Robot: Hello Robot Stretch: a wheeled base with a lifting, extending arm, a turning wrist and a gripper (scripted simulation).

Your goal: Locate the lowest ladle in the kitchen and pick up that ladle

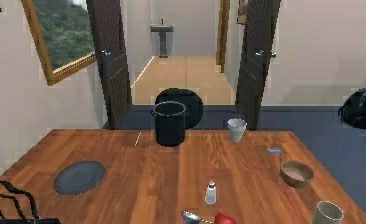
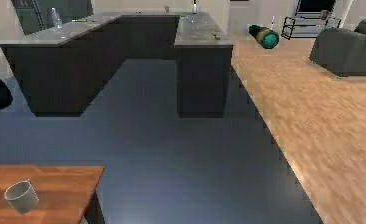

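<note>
A small silvery spoon-shaped thing [image 1: 194, 215] lies on the wooden table [image 1: 141, 160] at the forward view's bottom edge, beside a red object [image 1: 224, 219]; I cannot tell whether it is a ladle. Farther back on the table stands a black pot [image 1: 171, 122]. Dark kitchen counters [image 2: 111, 50] in a U shape stand across the blue floor in the arm side view, with small pale items [image 2: 55, 17] on top, too small to name.
The table also carries a dark plate [image 1: 79, 177], white cup [image 1: 236, 128], bowl [image 1: 296, 174], shaker [image 1: 210, 192], grey mug [image 1: 328, 212] and black wire rack [image 1: 11, 200]. Behind it is an open doorway [image 1: 186, 60]. The table corner [image 2: 51, 185] bears a cup [image 2: 21, 196]. A grey armchair [image 2: 346, 48] stands on wood floor.
</note>
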